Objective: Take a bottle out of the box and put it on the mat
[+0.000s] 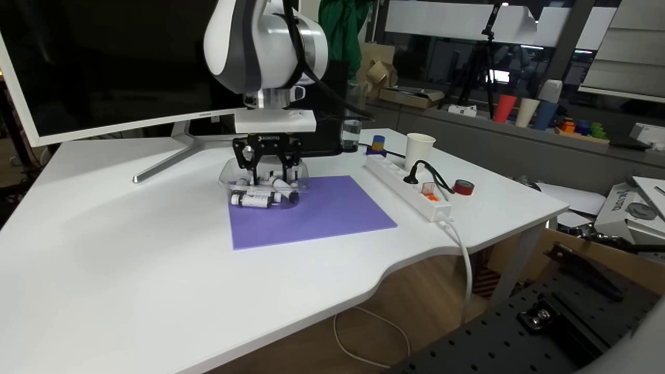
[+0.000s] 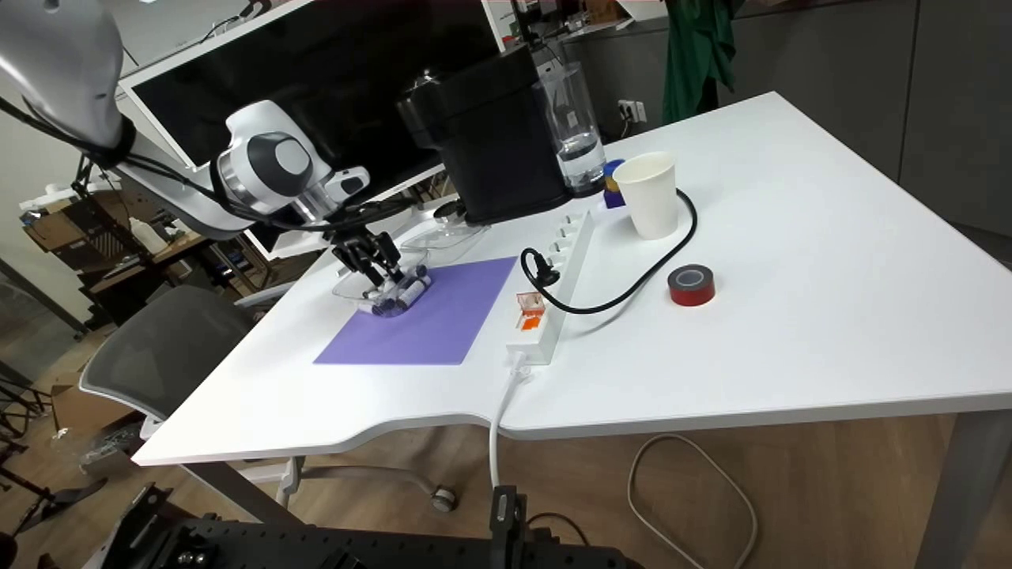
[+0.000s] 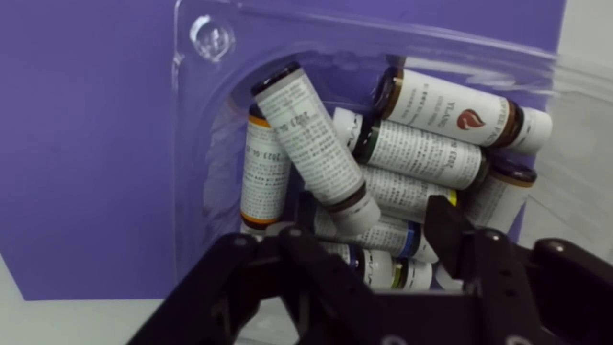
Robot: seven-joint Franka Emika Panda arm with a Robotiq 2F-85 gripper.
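Nothing is delivered yet: all the labelled bottles (image 3: pixel 426 153) I can make out lie jumbled within the clear plastic box (image 3: pixel 189 96), none set down on its own. The box straddles a corner of the purple mat (image 1: pixel 322 213), the corner nearest the edge of the bench (image 1: pixel 130 270) where the wide monitor (image 1: pixel 119 62) stands. The rest of the mat spreads towards the curved front edge, with the white power strip (image 1: pixel 395 180) beyond its side away from the box.

Down over the pile, the Robotiq gripper (image 1: pixel 270 177) points straight into the box, its jaws spread well apart and nothing pinched between them. One slanting bottle (image 3: pixel 316 143) rides on top of its neighbours, white cap showing in the gap; I'd take that as the likeliest pick. Whether the jaws touch any bottle I can't tell, as they show dark and blurred in the wrist view.

So the reaching looks about done to me, and the rest is ahead: closing on one bottle, lifting it clear of the rim, carrying it a little towards the curved edge, laying it on the mat and letting go.
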